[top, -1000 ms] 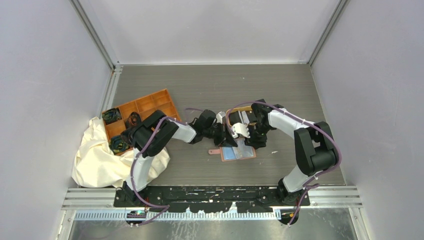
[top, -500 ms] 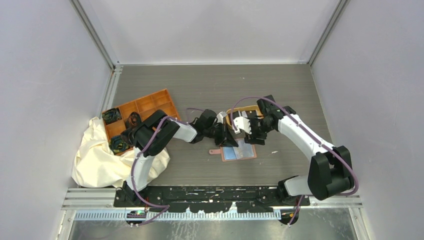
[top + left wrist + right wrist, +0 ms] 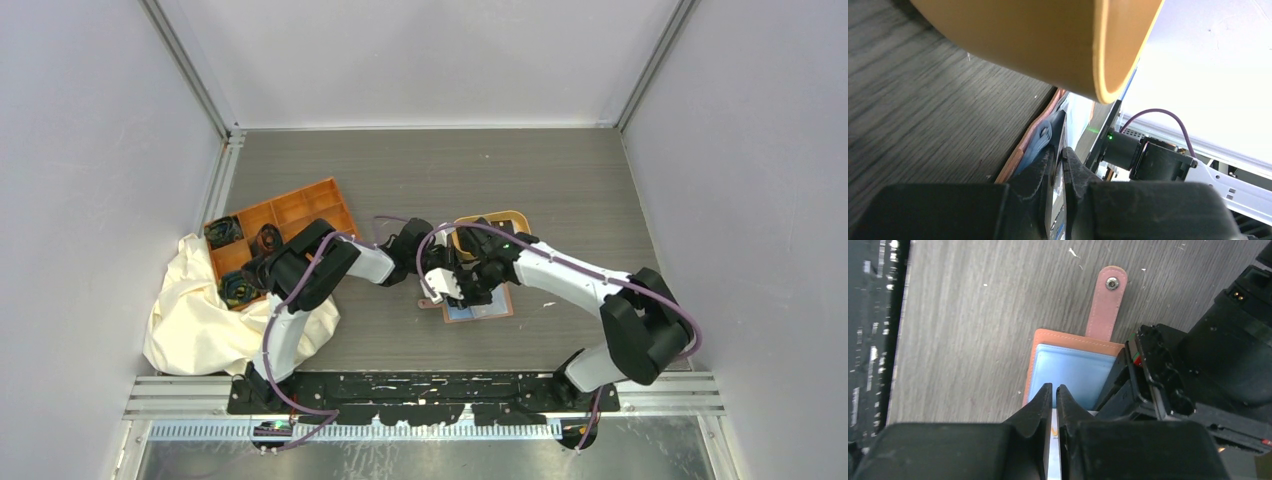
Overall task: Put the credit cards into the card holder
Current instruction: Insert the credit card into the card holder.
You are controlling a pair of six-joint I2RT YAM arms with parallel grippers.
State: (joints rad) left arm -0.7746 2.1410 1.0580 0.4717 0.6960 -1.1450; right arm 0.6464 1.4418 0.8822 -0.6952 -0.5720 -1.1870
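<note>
Pinkish-brown leather wallet (image 3: 1068, 370); right gripper (image 3: 1054, 388) now above it closed and empty; left gripper (image 3: 1058, 155) narrow, seemingly clamping wallet edge.

My overhead view is evenly lit and sharp, with soft shadows on the surface (image 3: 400, 170). On the left wrist the tan tray (image 3: 1048, 45) is blurred (far too close), and the background blows out white. Right wrist is crisp past the right claw (image 3: 1054, 390)
</note>
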